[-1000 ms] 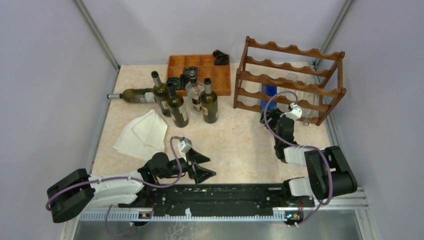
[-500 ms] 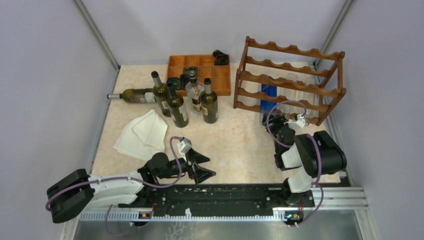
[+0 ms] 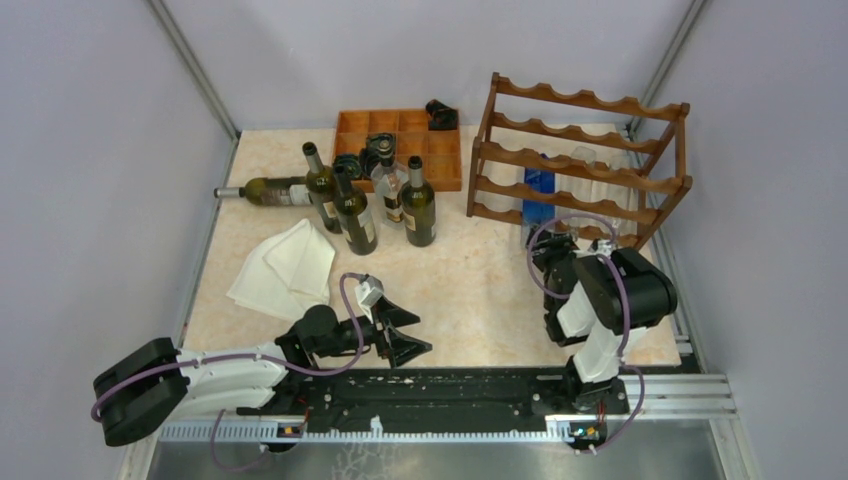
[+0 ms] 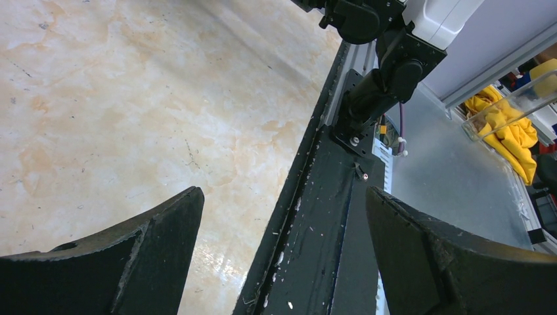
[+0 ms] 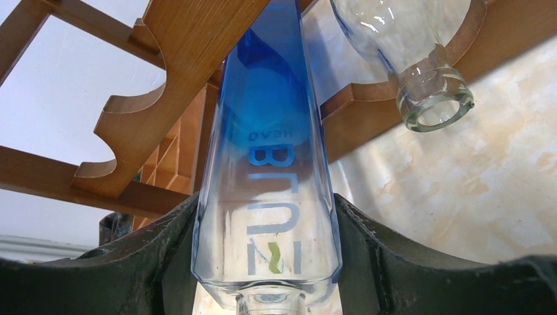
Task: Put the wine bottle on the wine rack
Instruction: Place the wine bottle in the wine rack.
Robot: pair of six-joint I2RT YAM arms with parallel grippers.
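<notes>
Blue wine bottle lengthwise, far end into wine rack; right gripper tight around it; left gripper agape

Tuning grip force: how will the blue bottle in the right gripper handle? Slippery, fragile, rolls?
The blue bottle looks like smooth glass: probably slippery in the right gripper and breakable if knocked on the wine rack. Its flat faces should roll less than a round bottle, but the taper may let it creep in the grip.

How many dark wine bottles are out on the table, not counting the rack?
4 dark bottles: one lying at the left edge, three standing clustered before the compartment tray. Others may be hidden behind them.
</notes>
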